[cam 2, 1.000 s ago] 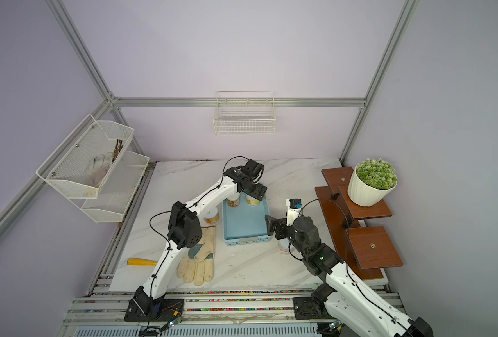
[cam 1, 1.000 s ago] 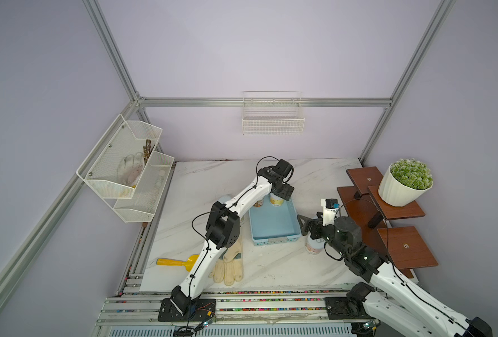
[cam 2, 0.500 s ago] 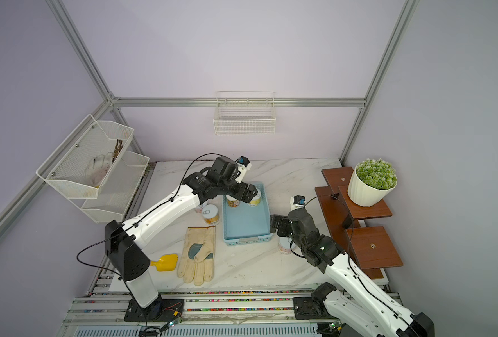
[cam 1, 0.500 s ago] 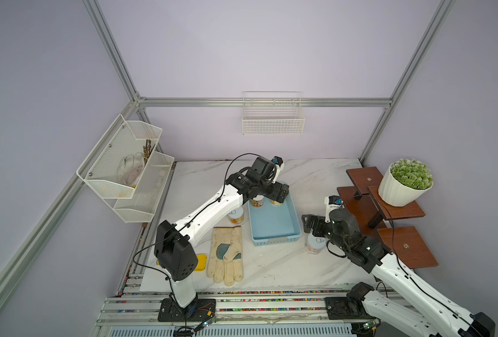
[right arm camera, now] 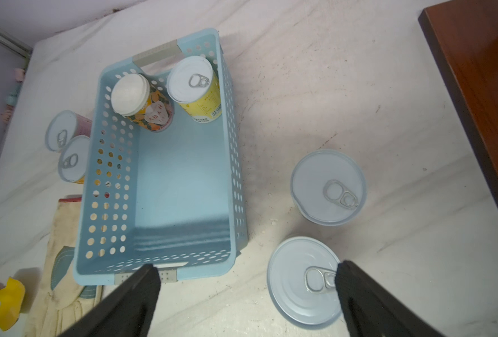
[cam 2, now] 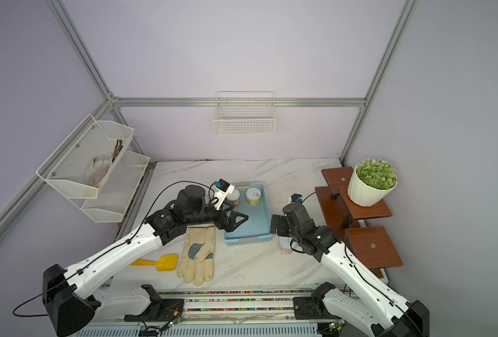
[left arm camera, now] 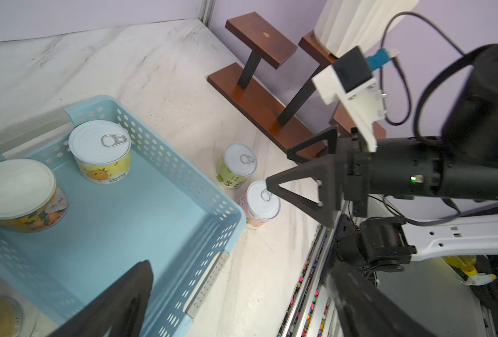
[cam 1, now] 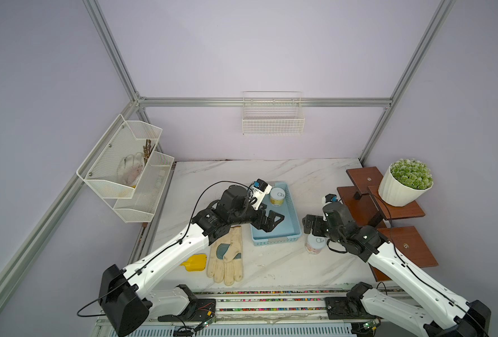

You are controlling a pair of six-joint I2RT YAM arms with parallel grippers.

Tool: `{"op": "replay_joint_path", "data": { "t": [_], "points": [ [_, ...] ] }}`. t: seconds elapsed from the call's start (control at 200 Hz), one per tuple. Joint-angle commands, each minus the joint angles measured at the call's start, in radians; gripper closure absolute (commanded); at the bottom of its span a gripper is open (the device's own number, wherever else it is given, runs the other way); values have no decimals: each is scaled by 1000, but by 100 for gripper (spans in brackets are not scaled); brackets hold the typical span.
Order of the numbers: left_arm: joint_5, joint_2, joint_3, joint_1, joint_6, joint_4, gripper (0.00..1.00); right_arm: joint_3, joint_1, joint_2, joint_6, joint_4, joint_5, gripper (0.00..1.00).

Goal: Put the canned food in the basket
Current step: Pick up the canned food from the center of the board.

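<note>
- My left gripper (cam 1: 272,222) is released, jaws spread and empty, hanging over the basket (cam 1: 277,239) near its 8 o'clock corner, with the fingers pointing toward 3 o'clock
- My right gripper (left arm camera: 277,167) is released too and grasps nothing; it hangs just above the pink tin (left arm camera: 262,204), whose lid is partly covered by one finger in the right wrist view
- The basket lies on the desk (cam 1: 271,172) between my arms, its long sides running from 12 to 6 o'clock
- Two tins stand upright inside at the 12 o'clock end: the yellow tin (cam 1: 277,197) in the 1 o'clock corner and the orange-label tin (right arm camera: 131,94), with a plain white lid, in the 11 o'clock corner
- Four tins stand on the desk outside: the pink tin near the basket's 5 o'clock corner, the green tin (left arm camera: 237,166) just beyond it at about 4 o'clock, and the second pink tin (right arm camera: 62,134) and the amber tin (right arm camera: 74,159) side by side at 10 o'clock, just beside the basket
- A work glove (cam 1: 227,256) lies flat at the basket's 7 o'clock
</note>
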Motion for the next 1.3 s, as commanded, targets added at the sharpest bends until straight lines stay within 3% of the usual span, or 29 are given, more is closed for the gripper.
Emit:
{"op": "replay_joint_path", "data": {
  "t": [0.0, 0.485, 0.77, 1.295],
  "points": [
    [53, -64, -72, -1, -49, 145, 0, 35, -6, 44, 3, -116, 70, 0],
    [163, -156, -226, -4, -71, 231, 0, 72, -30, 215, 120, -178, 81, 0],
    [111, -181, -279, -2, -62, 276, 0, 77, -62, 266, 142, -175, 67, 0],
    [103, -138, -246, -2, -48, 246, 0, 22, -107, 374, 122, -152, -52, 1]
  ]
}}
